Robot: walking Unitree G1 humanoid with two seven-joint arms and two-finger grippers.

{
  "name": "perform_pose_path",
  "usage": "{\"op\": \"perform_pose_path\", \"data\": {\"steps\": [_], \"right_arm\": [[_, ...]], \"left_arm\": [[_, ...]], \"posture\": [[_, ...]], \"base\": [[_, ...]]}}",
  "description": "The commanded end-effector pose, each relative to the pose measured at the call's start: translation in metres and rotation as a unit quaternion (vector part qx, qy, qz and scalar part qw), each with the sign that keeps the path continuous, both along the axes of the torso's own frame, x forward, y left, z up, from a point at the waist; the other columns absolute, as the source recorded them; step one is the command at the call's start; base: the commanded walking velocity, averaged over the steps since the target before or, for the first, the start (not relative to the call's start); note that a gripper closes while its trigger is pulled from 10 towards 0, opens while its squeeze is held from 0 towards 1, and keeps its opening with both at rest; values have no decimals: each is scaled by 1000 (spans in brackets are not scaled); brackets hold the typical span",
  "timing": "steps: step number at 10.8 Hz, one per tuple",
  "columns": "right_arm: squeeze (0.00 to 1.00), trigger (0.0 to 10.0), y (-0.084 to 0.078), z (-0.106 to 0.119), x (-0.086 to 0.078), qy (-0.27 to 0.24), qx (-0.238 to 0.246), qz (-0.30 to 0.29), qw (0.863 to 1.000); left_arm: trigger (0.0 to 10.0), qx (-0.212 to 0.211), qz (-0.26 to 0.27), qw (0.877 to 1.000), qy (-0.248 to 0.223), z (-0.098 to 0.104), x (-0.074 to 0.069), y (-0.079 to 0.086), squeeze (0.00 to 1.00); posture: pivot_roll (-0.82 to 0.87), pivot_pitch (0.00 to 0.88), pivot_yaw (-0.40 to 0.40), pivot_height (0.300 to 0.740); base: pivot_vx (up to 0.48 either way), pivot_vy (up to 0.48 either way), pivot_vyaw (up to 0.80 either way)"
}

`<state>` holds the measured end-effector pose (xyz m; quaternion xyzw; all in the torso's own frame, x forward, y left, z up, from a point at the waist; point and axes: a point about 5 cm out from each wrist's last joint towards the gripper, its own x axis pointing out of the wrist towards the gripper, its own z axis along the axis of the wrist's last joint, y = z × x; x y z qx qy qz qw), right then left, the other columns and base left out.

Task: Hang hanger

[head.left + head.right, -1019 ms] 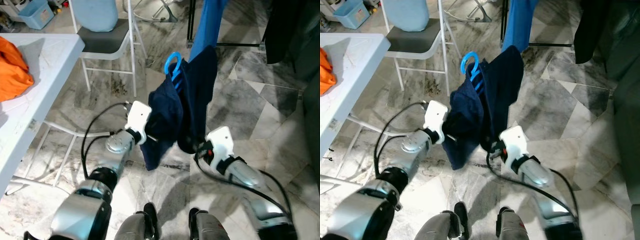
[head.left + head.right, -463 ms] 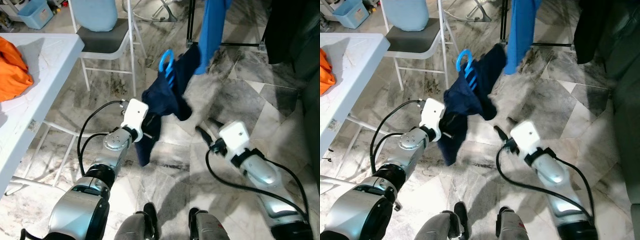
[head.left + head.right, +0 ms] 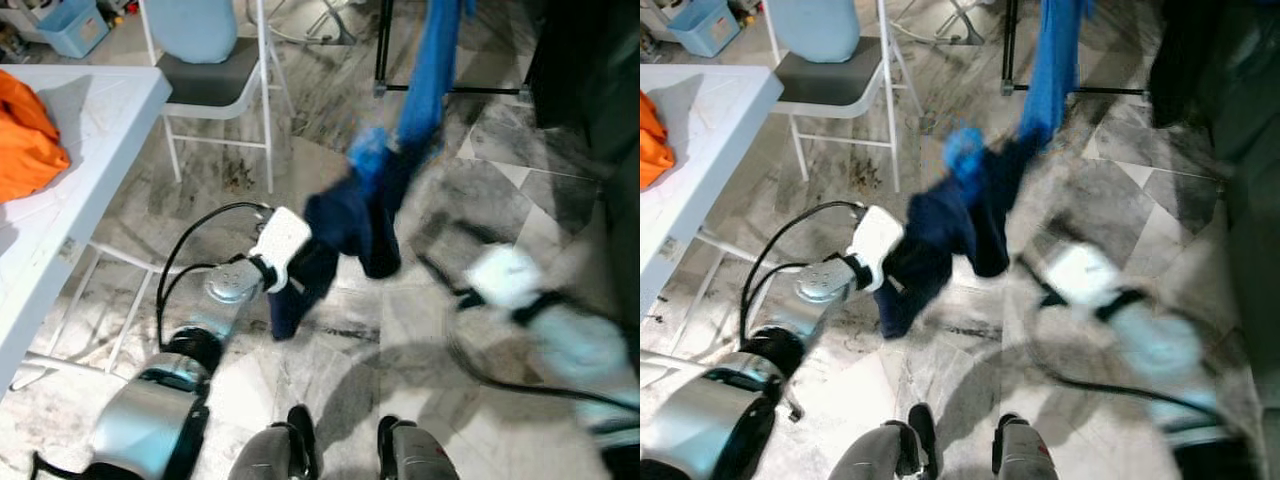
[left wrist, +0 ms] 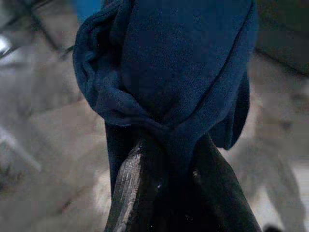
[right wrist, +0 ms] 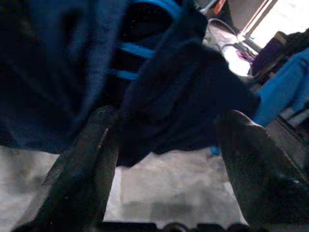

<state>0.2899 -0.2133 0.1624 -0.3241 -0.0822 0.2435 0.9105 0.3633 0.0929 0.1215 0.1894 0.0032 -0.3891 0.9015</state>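
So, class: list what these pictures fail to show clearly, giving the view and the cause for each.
1. Right gripper: motion-blurred in both eye views, so its outline is smeared.
2. Blue plastic hanger: its hook is a blur in the eye views; in the right wrist view the dark navy garment covers all but a few bars.
3. Left gripper: in the left wrist view the navy cloth wraps its jaws, hiding the tips.
4. Clothes rail: cut off by the top edge.
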Motion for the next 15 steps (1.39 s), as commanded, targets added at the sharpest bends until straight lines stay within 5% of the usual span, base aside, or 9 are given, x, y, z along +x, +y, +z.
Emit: {"op": "perform_pose_path", "data": {"steps": [1, 2, 6, 7, 8, 11, 12, 13, 15], "right_arm": [[1000, 10000, 5, -4, -4, 10, 4, 16, 1000], [1000, 10000, -6, -3, -7, 29, -44, 32, 998], [1000, 10000, -26, 14, -4, 57, -122, 63, 989], [702, 10000, -29, 13, -3, 72, -129, 69, 987], [0, 10000, -32, 10, -1, 94, -123, 82, 985], [0, 10000, -27, -9, 1, 161, -118, 129, 971], [0, 1020, -25, -11, 3, 178, -102, 142, 968], [0, 0, -26, -14, 3, 192, -114, 150, 963], [0, 0, -31, -9, 3, 218, -153, 166, 949]], "left_arm": [[0, 7, -20, 1000, -16, 1, -3, 0, 0], [0, 58, -61, 996, -27, -1, -7, 7, 0], [0, 139, -137, 980, -50, -5, -16, 23, 0], [0, 140, -154, 977, -54, -4, -18, 22, 0], [0, 145, -191, 968, -75, 0, -22, 19, 0], [0, 119, -249, 954, -115, 8, -33, 3, 0], [0, 110, -267, 949, -124, 9, -37, -2, 0], [0, 110, -274, 947, -125, 8, -39, -3, 0], [0, 123, -279, 945, -120, 3, -43, 1, 0]], "posture": [[-104, 271, 123, 740], [-110, 277, 122, 740], [-111, 279, 130, 740], [-110, 280, 130, 740], [-110, 281, 125, 740], [-98, 287, 118, 740], [-94, 288, 118, 740], [-88, 290, 115, 740], [-86, 293, 116, 740]], "base": [[0, 0, 0], [0, 0, 0], [0, 0, 0], [0, 0, 0], [0, 0, 0], [0, 0, 0], [0, 0, 0], [0, 0, 0], [0, 0, 0]]}}
